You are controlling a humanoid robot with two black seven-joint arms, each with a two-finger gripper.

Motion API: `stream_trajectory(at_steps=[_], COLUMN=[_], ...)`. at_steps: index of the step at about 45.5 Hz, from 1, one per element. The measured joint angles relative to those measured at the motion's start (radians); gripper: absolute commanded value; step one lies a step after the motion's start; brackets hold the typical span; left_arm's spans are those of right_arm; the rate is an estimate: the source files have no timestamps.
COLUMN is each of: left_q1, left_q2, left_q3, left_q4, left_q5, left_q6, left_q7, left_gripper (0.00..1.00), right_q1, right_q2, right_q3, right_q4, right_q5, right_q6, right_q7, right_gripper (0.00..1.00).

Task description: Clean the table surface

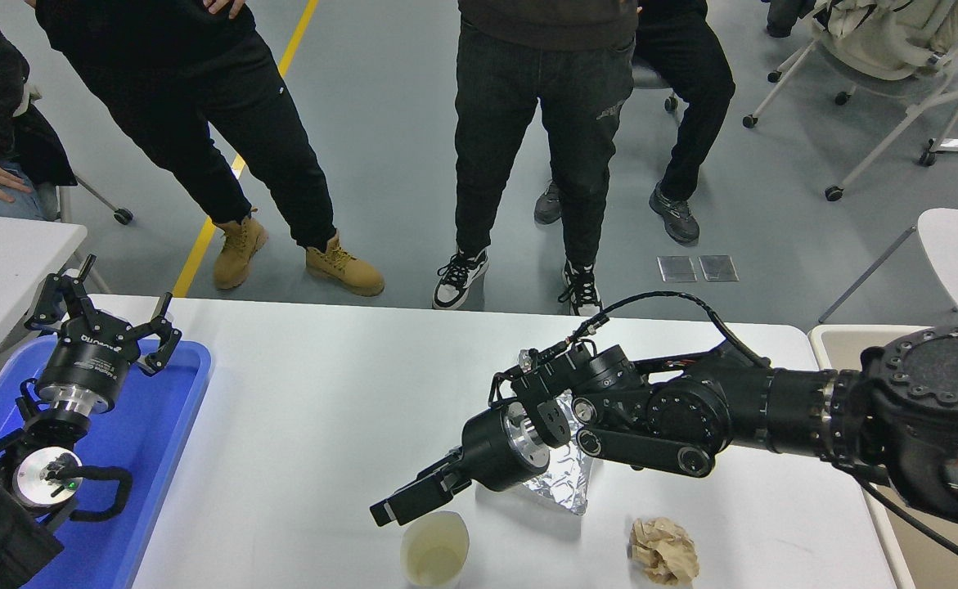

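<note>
Starting at the left edge: a smaller white tabletop (4,262) with a square corner sits beyond a blue plastic tray (147,458). The tray rests on the left end of the table surface (315,409), the wide white top with rounded corners that fills the lower half of the view. The left gripper (102,315) is parked above the tray, pointing away from the camera, its fingers (164,339) splayed apart and holding nothing. White lettering runs around its black collar but is too small to read reliably.

Centre, near edge: an off-white paper cup (435,550) stands upright on the table surface, mouth up, interior pale. No print is visible on it. The right gripper (393,507) reaches in from the right and hangs just above and to the left of the cup's rim. Its fingers appear pressed together with nothing between them; contact with the cup cannot be confirmed.

Behind the right wrist lies a crumpled silver foil bag (564,483), partly hidden by the arm. No label is legible on it. Right of the cup, near the front edge, a ball of crumpled brown paper (663,550) lies apart from the foil.

Far side: two persons in dark trousers stand on the grey floor, one in tan boots (346,270), one in black-and-white sneakers (460,278).
</note>
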Motion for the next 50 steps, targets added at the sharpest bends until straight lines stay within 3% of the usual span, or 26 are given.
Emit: stream_trajectory(at_steps=[26, 34, 39, 50], left_q1=[0.000, 0.000, 0.000, 0.000], left_q2=[0.000, 0.000, 0.000, 0.000], left_q3=[0.000, 0.000, 0.000, 0.000], left_q4=[0.000, 0.000, 0.000, 0.000], left_q5=[0.000, 0.000, 0.000, 0.000], left_q6=[0.000, 0.000, 0.000, 0.000], left_q7=[0.000, 0.000, 0.000, 0.000], left_gripper=[1.00, 1.00, 1.00, 1.00], right_q1=[-0.014, -0.010, -0.008, -0.009], right_q2=[0.000, 0.000, 0.000, 0.000], right_q3=[-0.095, -0.112, -0.121, -0.137], right_q4=[-0.060, -0.055, -0.054, -0.055], right_q5=[-0.068, -0.084, -0.109, -0.145], right_q6=[-0.006, -0.007, -0.008, -0.020], right_q7=[0.006, 0.052, 0.085, 0.124], right_gripper=[0.96, 0.80, 0.77, 0.52])
